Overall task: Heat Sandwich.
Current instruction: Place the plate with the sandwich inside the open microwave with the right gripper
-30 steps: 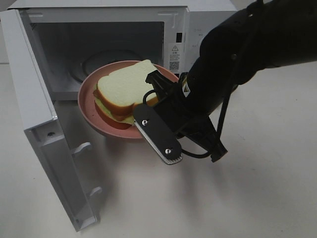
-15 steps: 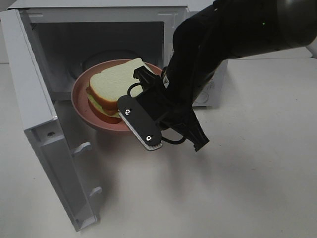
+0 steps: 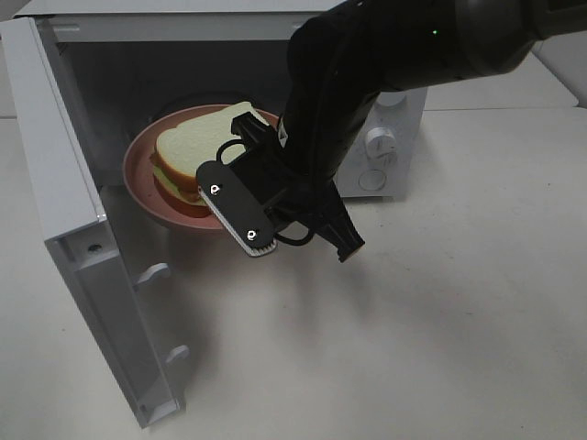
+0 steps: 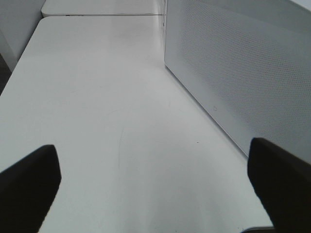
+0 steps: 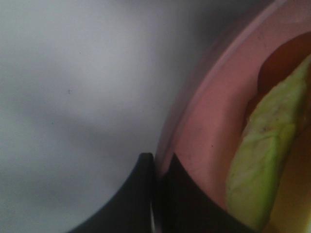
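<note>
The right fingers are pinching the near rim of the pink plate, clenched tight on its thin edge and on nothing else. The sandwich is riding on that plate at the open mouth of the microwave. Its far half is reaching inside the cavity, and its near half is hanging out in front of it. The door is standing wide open on the microwave's hinge side. The left fingers are spread apart, gripping nothing, and hovering over the tabletop beside a white perforated panel that is probably the microwave's outer wall.

Several things are looking risky from here.

- **Plate sagging:** The plate is being carried by one point on its rim. Its far edge may be sagging, and a droop could let the sandwich slide toward the back of the microwave or off the plate.
- **Catching the sill:** If the plate is travelling too low, its underside could be catching the microwave's front sill. That would twist it out of so narrow a pinch.
- **Hitting the frame:** The bulky right arm is crowding the top of the opening, so a deeper push may be knocking it against the microwave's frame.
- **Early release:** Letting go too soon would leave the plate overhanging the sill, which would block the door.
</note>
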